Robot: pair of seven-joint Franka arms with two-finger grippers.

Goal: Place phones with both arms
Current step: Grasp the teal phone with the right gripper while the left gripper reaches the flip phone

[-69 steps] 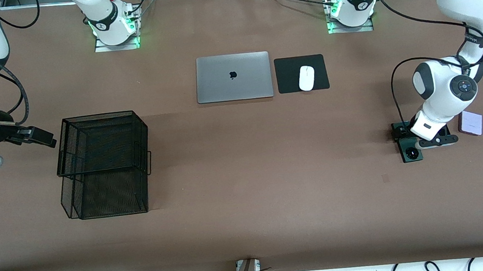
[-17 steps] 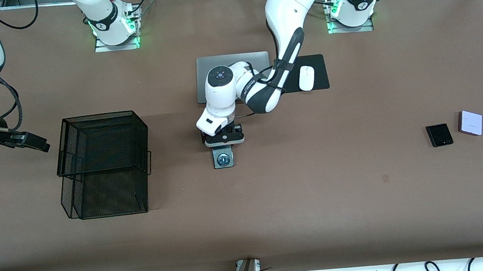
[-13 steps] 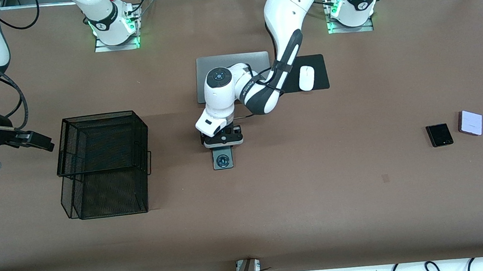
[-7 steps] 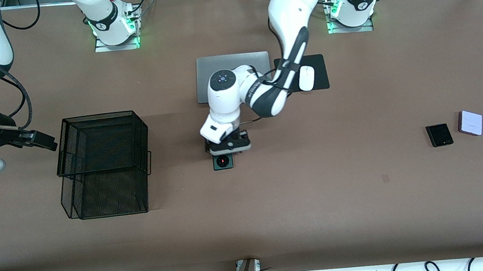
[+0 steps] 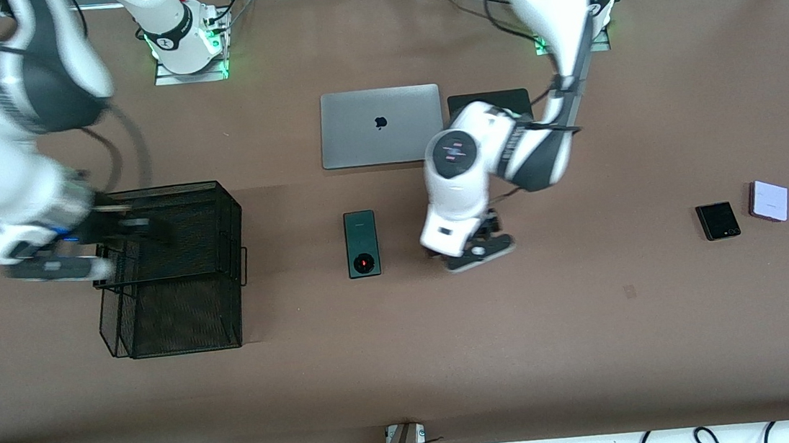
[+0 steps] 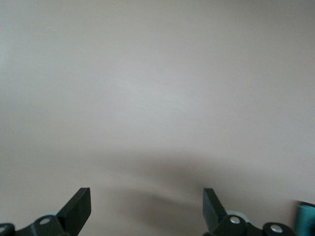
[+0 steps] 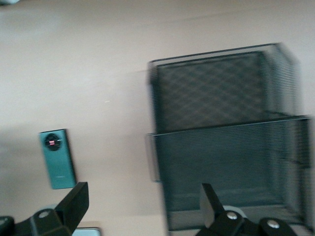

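The green phone (image 5: 362, 243) lies flat mid-table, nearer the front camera than the laptop (image 5: 381, 126), with nothing gripping it. The left gripper (image 5: 478, 248) hangs just beside it, toward the left arm's end, jaws apart and empty. The right gripper (image 5: 126, 229) is over the mesh basket (image 5: 171, 268), jaws spread, empty too. The black phone (image 5: 718, 221) and lilac phone (image 5: 769, 200) wait side by side at the left arm's end. I'd say none is finally placed yet and all three are left.

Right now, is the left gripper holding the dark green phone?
No, the dark-green phone lies flat on the table by itself, and the left gripper is open over bare table beside it.
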